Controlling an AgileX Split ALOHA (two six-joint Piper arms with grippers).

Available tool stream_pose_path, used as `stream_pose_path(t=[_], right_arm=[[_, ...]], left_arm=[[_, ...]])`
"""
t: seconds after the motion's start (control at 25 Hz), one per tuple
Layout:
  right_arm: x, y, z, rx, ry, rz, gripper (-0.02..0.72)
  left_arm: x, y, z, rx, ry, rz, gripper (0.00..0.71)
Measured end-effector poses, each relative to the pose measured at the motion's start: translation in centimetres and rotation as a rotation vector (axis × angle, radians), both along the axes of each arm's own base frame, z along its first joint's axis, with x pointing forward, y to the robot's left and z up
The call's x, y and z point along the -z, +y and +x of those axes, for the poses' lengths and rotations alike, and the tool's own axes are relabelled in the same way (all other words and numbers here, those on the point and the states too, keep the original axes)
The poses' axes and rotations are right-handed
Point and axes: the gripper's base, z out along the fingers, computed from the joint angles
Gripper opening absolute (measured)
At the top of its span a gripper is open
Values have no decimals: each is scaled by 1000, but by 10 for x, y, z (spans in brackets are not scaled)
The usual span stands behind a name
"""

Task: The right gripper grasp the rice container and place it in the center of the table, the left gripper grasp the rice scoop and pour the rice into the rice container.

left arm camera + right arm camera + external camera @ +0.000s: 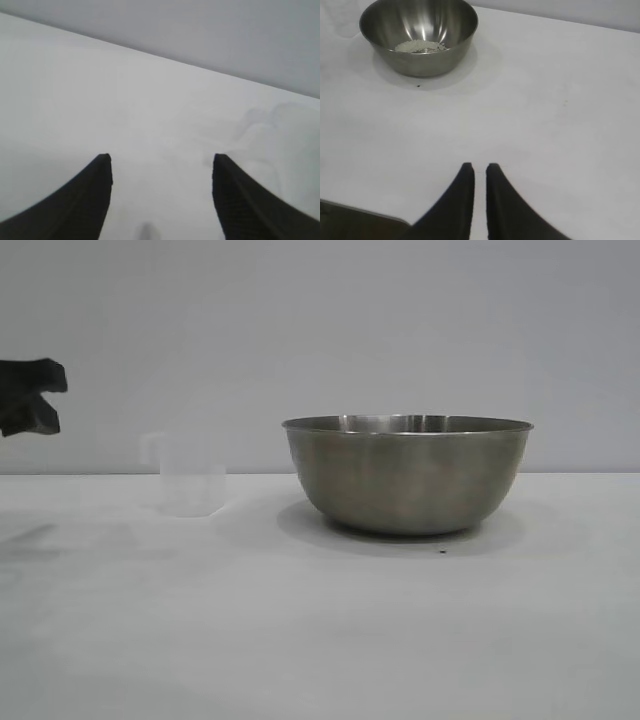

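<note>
Bowl (408, 478): set on the counter (320, 640), centre-right, rice (420, 46) seen inside.
Scoop (190, 475): upright, left of the bowl, apart.
Left gripper (30, 397): far left, raised, jaws parted, empty.
Right gripper (480, 175): jaws nearly closed, empty.

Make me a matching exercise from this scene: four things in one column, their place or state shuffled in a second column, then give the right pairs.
Things:
1. rice container
2. rice scoop
3. left gripper
4. rice

Places or states:
A. a small white heap on the bottom of the steel bowl
B. open and holding nothing, raised at the exterior view's left edge
C. standing upright on the table, to the left of the bowl in the exterior view
D. the biggest object, sitting near the middle of the table

Pairs: 1-D, 2-C, 3-B, 4-A
</note>
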Motion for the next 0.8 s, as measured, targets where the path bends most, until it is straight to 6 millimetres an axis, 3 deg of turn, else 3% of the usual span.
stream_pose_path(t=[0.2, 0.4, 0.56, 0.8], right_arm=[[0, 0, 0, 0, 0, 0, 55], [0, 0, 0, 0, 0, 0, 55], [0, 0, 0, 0, 0, 0, 55], [0, 0, 0, 0, 0, 0, 55]], left_arm=[[-63, 9, -7, 3, -195, 165, 386], [-126, 10, -32, -13, -281, 202, 386], [-155, 10, -58, 4, -258, 244, 386], [-181, 10, -102, 53, -177, 321, 386]])
